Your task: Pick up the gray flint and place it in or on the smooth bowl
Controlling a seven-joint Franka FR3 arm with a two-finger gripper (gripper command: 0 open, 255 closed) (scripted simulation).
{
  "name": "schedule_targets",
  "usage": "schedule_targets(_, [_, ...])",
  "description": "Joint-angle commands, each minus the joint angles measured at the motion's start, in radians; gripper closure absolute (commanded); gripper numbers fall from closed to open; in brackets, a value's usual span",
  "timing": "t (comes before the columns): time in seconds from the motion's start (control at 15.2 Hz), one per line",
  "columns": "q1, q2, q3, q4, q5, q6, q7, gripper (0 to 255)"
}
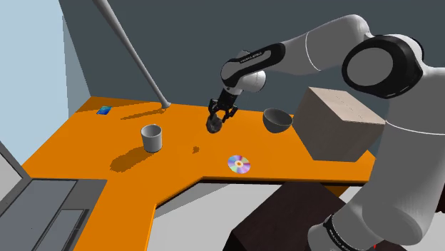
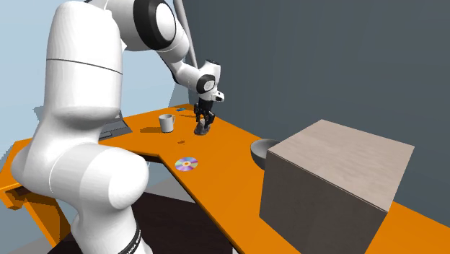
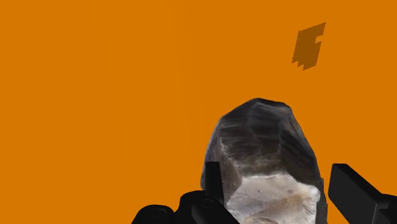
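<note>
Shoulder view, left to right. A grey laptop [image 1: 43,214] is seen at lower left. A small blue item [image 1: 104,110] lies at upper left near the back edge of the orange tabletop [image 1: 85,146]. A grey pole [image 1: 135,57] is planted just right of it. A pale cup [image 1: 151,137] stands upright left of centre.

The flint [image 1: 213,125] is pinched by the jaws at frame centre and held clear of the tabletop. Its small shadow [image 1: 195,149] is cast below and to the left. In the wrist view the flint [image 3: 264,153] is seen as a lumpy stone, dark grey and streaked, pale chalky white at the end nearest the jaws, with a black finger pressed on each side.

Open orange surface is seen between cup and bowl. A shiny disc [image 1: 239,165] lies near the notched front edge. The dark smooth bowl [image 1: 277,120] sits right of centre, just beside a tan box [image 1: 339,125]. White lettering on the arm [image 1: 307,50] is too small to be read.
</note>
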Motion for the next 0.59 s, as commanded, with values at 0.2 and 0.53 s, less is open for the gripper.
schedule_targets(0.2, [0.004, -0.041, -0.006, 0.012, -0.017, -0.051, 0.023, 255])
schedule_targets(0.53, [0.005, -0.075, -0.012, 0.034, -0.033, -0.104, 0.044, 255])
